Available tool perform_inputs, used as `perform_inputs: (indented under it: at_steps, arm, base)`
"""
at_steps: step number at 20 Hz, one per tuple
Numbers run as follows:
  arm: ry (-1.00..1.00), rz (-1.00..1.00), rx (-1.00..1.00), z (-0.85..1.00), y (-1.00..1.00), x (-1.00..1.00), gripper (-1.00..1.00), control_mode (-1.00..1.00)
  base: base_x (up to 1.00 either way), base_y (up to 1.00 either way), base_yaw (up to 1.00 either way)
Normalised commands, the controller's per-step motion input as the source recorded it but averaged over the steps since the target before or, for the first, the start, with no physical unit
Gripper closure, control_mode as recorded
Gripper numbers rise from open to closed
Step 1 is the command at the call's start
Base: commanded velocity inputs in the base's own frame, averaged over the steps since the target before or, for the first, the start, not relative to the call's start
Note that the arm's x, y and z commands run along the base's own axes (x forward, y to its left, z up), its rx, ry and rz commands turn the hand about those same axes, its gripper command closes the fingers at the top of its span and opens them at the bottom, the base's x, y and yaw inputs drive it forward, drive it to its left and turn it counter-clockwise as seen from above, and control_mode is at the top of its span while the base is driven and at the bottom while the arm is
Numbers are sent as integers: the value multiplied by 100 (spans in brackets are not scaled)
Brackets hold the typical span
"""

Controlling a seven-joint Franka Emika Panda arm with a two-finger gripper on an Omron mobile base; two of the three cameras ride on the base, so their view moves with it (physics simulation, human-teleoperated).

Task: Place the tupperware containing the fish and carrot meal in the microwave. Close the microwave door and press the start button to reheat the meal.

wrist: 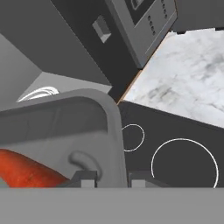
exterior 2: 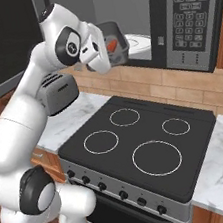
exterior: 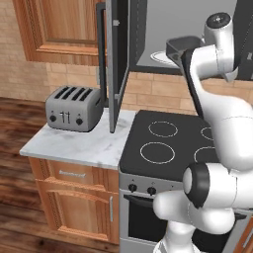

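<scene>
Two finger tips of the gripper (wrist: 107, 178) are clamped over the rim of the tupperware (wrist: 65, 131), which is held tilted at the mouth of the microwave (exterior 2: 170, 18). No legible writing can be read on the keypad (exterior 2: 189, 6).

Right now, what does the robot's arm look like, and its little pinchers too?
The arm is glossy white, made of fat rounded tube sections joined by dark round joints with black caps. The gripper ends in two small dark grey blocky fingertips. No cables show.
</scene>
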Motion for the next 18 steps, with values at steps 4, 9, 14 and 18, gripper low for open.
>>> perform_inputs:
  at_steps: [4,9,14,18]
  arm:
    - [0,0,0,0,-11,38,100,-100]
    - [0,0,0,3,-17,45,100,-100]
    - [4,0,0,19,-16,44,100,-100]
    - [7,0,0,26,-18,50,100,-100]
  base:
    - [0,0,0]
    - [0,0,0]
    - [0,0,0]
    - [0,0,0]
